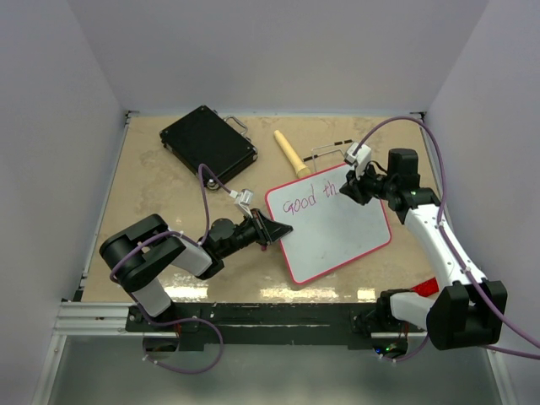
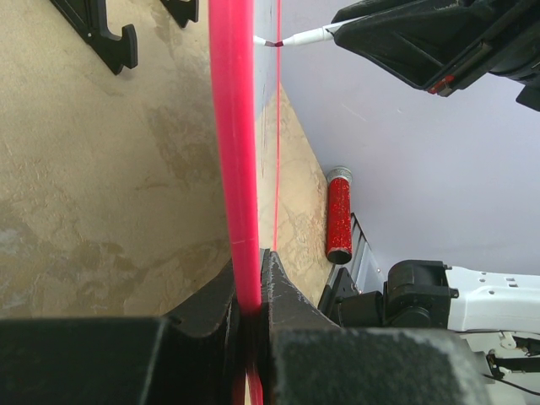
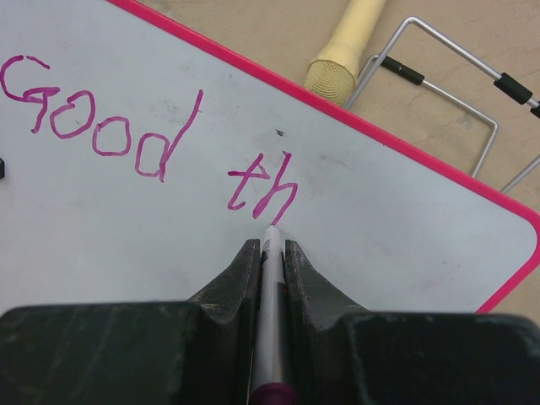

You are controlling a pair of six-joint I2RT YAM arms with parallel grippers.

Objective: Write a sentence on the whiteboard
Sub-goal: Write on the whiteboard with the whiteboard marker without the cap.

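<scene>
Left claw (image 2: 251, 291) clamps whiteboard (image 1: 337, 240) edge; blank board below sentence (image 3: 152, 143).

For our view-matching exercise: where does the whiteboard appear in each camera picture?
Top: the whiteboard lies right of centre.
Left wrist: only its pink rim, edge-on up the middle, pinched by the left fingers.
Right wrist: it fills most of the picture, reading "Good th".
Shared landmark: the marker in the right fingers.

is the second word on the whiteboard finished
No, the writing on the whiteboard reads only "Good th", with the marker tip at the h.
</scene>
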